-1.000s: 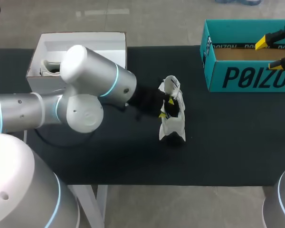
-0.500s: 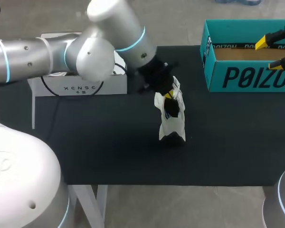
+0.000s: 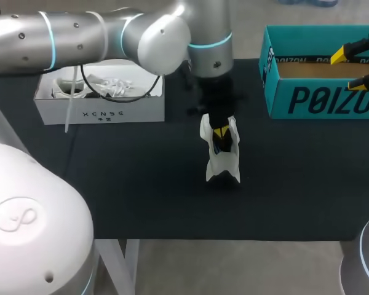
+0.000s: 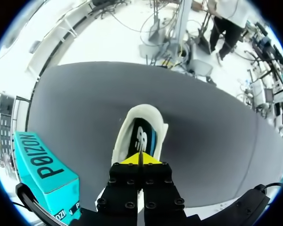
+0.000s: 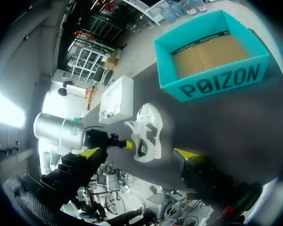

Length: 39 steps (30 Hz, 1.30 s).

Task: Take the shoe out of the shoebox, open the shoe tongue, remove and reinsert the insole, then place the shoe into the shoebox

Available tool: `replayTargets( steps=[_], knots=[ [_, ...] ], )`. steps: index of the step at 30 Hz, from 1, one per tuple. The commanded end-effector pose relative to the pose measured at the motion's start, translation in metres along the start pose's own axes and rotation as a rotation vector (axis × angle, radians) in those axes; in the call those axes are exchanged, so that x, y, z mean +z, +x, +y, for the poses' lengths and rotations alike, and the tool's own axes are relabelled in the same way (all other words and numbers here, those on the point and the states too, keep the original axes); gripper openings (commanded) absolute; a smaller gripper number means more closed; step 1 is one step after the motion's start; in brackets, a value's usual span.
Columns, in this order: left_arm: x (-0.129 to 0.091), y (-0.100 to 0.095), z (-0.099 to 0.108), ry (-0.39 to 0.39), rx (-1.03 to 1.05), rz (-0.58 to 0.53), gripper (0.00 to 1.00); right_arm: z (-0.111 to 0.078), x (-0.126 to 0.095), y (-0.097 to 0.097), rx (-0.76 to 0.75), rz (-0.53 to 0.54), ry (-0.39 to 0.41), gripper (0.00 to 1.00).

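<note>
**Fig.** Table (image 3: 141, 196) w/ teal shoebox (image 3: 320, 98) at R side, white box (image 3: 98, 114) at L, and shoe (image 3: 222, 163) standing alone mid-table btwn them.

L gripper (image 4: 140, 159): tips pressed together, down in shoe mouth over insole (image 4: 144, 140). Can't tell if anything is pinched.

R gripper (image 3: 349, 69): fingers apart, holding nothing, over shoebox, well away from shoe.

Risk: shoe is unbraced, so an upward pull prob. lifts or tips the whole shoe. A thin pinch may also slip off.

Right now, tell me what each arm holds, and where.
Right fingers: open, nothing held. Left fingers: shut inside the shoe, at the edge of the insole; a pinch on it cannot be told.
</note>
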<state>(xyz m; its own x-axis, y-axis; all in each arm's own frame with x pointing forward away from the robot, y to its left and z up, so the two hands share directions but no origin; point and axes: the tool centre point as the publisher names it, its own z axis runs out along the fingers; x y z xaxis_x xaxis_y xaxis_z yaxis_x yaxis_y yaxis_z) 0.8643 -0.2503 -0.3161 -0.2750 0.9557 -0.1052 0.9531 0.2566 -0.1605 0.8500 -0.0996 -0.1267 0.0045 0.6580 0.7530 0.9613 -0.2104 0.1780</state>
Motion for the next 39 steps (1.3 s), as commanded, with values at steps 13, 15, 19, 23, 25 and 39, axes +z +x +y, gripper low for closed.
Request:
replayTargets(
  steps=[13,15,19,23,25,39],
  knots=[
    [0.035,-0.002,0.003,0.074,0.026,0.222,0.0,-0.001,0.0,0.0,0.002,-0.003,-0.001,1.0],
    [0.039,0.0,0.003,0.07,0.025,0.234,0.0,-0.001,0.0,0.0,0.002,-0.003,-0.001,1.0],
    [0.045,0.004,0.004,0.086,0.014,0.253,0.0,-0.001,0.0,0.0,0.002,-0.003,-0.001,1.0],
    [0.04,0.006,0.006,0.065,-0.001,0.219,0.0,-0.001,0.0,0.0,0.002,-0.003,-0.001,1.0],
    [0.035,0.006,0.007,0.065,-0.004,0.212,0.0,-0.001,0.0,0.0,0.002,-0.003,-0.001,1.0],
    [0.035,0.014,0.001,0.073,-0.004,0.244,0.0,-0.001,0.0,0.0,0.002,-0.003,-0.001,1.0]
  ],
)
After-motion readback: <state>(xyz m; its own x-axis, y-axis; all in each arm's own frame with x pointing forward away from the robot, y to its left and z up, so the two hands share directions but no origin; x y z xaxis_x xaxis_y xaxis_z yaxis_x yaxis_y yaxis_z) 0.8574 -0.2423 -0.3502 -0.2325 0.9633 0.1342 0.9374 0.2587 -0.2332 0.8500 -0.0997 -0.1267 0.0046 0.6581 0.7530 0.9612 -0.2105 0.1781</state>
